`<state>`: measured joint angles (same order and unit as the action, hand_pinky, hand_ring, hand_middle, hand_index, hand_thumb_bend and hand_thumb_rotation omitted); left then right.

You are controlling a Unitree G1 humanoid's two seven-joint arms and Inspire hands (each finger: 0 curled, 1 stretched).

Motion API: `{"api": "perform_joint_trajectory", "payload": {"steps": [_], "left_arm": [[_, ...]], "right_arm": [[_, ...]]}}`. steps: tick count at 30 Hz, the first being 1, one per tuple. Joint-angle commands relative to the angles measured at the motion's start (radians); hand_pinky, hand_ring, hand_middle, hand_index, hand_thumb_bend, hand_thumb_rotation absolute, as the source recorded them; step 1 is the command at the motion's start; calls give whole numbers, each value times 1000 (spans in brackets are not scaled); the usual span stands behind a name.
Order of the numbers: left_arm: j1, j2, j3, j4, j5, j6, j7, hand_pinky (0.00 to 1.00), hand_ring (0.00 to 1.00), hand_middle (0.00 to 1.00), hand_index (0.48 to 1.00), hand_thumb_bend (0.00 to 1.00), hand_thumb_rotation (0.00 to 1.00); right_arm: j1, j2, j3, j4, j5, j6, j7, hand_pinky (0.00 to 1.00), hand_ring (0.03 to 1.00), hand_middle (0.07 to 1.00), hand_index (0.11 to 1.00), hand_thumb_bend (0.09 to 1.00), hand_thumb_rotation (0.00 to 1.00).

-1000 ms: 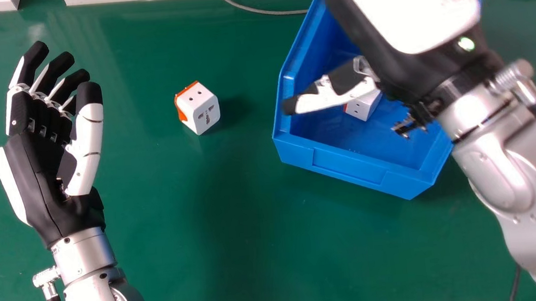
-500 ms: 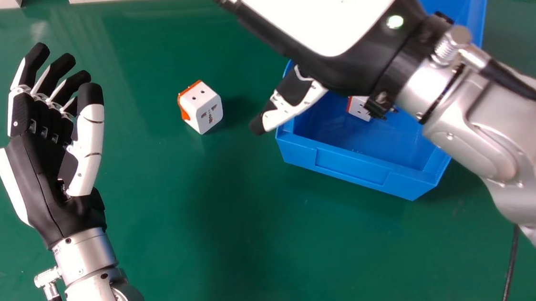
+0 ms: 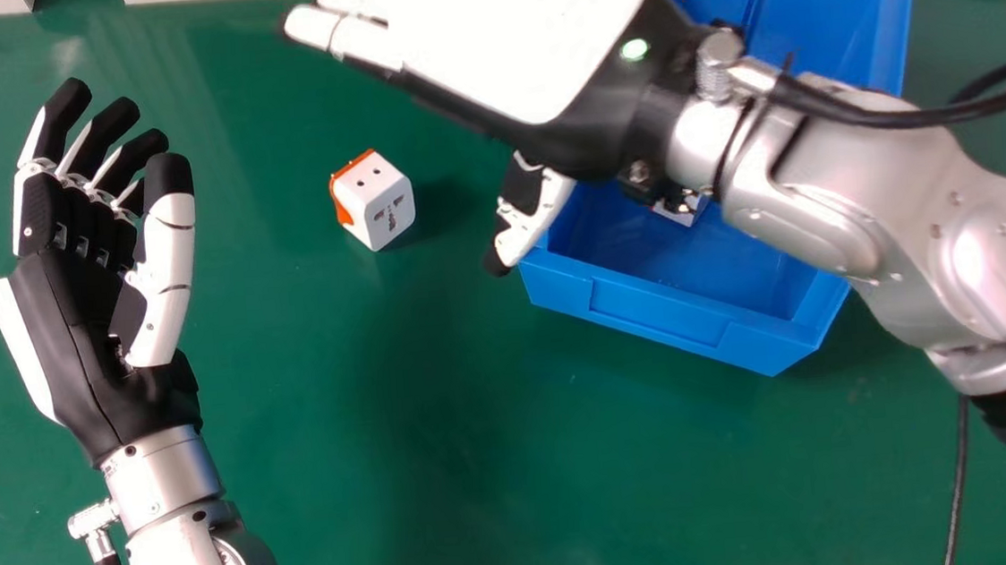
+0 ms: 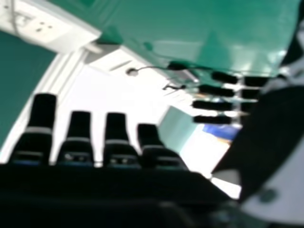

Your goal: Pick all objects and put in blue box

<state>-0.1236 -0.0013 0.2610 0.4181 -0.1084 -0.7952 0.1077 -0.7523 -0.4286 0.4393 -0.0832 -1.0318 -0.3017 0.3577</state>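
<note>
While the right hand [image 3: 529,42] hangs palm down over the left edge of the blue box [image 3: 657,306], I see its fingers [image 4: 78,128] held out straight and spread, its thumb [image 3: 536,217] well apart from them. I can make out nothing in its grip; whether the thumb touches the box's near left corner I cannot tell. From here the white plug adapter [image 3: 375,201] sits on the green bench [image 3: 446,467], nearer the far edge than the near one, between the box and the left hand [image 3: 81,334], its orange side turned left. That left hand is loosely open, near the bench's left edge in the head view. Another adapter [image 3: 681,211] lies in the box, partly hidden below the right wrist.
</note>
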Motion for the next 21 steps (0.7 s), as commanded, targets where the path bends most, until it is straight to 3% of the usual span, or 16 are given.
{"api": "perform_joint_trajectory", "payload": {"steps": [1, 6, 13, 17, 21], "left_arm": [[-5, -1, -4, -15, 3, -23, -4, 649, 706, 760, 797, 650, 399], [-8, -3, -5, -10, 12, -22, 2, 652, 706, 760, 798, 638, 398], [-18, -1, -3, 3, 14, -27, 4, 648, 706, 763, 799, 644, 403], [-18, -2, -4, 0, 20, -25, 7, 650, 707, 763, 799, 641, 404], [-19, -1, -4, -2, 18, -22, 5, 655, 709, 764, 803, 647, 407]], "right_arm": [[-58, 12, 12, 36, -18, -8, -31, 744, 899, 894, 900, 1000, 352], [-139, 15, 48, 132, -41, -37, -31, 735, 895, 892, 889, 1000, 360], [-245, 58, 84, 347, -31, -71, -92, 721, 881, 880, 868, 1000, 374], [-316, 79, 113, 470, -32, -78, -92, 726, 881, 879, 864, 993, 375], [-367, 97, 135, 568, -34, -91, -139, 728, 875, 876, 854, 969, 380]]}}
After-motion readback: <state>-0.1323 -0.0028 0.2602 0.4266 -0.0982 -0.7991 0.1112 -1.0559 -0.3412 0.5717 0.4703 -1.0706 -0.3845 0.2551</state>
